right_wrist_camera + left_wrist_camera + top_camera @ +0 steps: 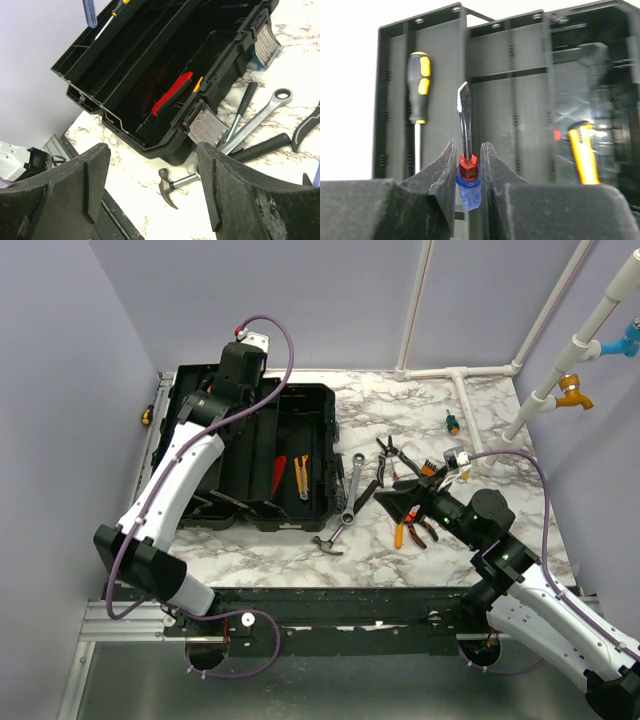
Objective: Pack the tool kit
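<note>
Left jaws pinch a blue-handled flat screwdriver [468, 182] at its red collar, blade up, over the open black plastic toolbox [328, 430]. Right jaws gape wide, holding nothing, above the marble surface [480, 410], near 1 small hammer [167, 185].

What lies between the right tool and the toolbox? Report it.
Top view: a wrench and a hammer lie between the open right tool and the toolbox.

L fingers [442, 175] clamped, R fingers [75, 185] apart
</note>
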Available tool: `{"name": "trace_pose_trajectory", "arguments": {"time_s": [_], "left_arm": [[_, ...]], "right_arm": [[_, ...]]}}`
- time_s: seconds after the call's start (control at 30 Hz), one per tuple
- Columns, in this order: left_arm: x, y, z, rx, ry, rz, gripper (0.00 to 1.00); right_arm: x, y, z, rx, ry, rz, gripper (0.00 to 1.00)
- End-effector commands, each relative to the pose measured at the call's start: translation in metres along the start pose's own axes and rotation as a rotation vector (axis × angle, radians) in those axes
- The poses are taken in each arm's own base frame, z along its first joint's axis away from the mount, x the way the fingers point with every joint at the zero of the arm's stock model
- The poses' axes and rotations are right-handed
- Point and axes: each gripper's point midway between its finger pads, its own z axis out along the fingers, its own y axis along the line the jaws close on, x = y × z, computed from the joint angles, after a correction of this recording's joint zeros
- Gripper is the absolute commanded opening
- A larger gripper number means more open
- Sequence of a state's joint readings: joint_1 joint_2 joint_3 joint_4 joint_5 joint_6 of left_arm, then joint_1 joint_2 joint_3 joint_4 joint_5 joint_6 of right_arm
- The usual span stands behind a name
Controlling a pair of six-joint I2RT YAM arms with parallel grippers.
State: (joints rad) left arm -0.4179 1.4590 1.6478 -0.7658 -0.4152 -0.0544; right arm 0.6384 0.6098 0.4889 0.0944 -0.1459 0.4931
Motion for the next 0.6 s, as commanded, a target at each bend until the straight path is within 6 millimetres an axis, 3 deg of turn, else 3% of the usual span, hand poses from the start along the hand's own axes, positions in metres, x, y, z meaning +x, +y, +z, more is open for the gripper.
{"name": "trace_pose_trajectory", "arguments": {"time_s": [0.0, 0.1, 0.2, 0.43, 0.47, 0.57], "left_arm": [[-0.006, 0.055, 0.015, -0.231, 0.077, 0.136, 0.00], [-0.007, 0.062, 0.031, -0.240, 0.099, 0.137, 0.00], [0.000, 0.070, 0.044, -0.263, 0.129, 0.151, 0.00], [0.028, 0.077, 0.077, -0.246, 0.217, 0.128, 0.00], [0.031, 0.076, 0.080, -0.240, 0.231, 0.127, 0.04], [0.035, 0.071, 0.084, -0.208, 0.263, 0.096, 0.30]], "right_arm": [[0.003, -0.009, -0.006, 0.048, 0.014, -0.022, 0.77], [0.008, -0.020, -0.009, 0.110, 0.037, -0.017, 0.77], [0.017, -0.050, -0.015, 0.290, 0.062, 0.037, 0.75], [0.075, -0.115, -0.039, 0.761, 0.343, 0.168, 0.76], [0.085, -0.120, -0.042, 0.808, 0.391, 0.176, 0.77], [0.106, -0.128, -0.041, 0.857, 0.487, 0.180, 0.75]]}}
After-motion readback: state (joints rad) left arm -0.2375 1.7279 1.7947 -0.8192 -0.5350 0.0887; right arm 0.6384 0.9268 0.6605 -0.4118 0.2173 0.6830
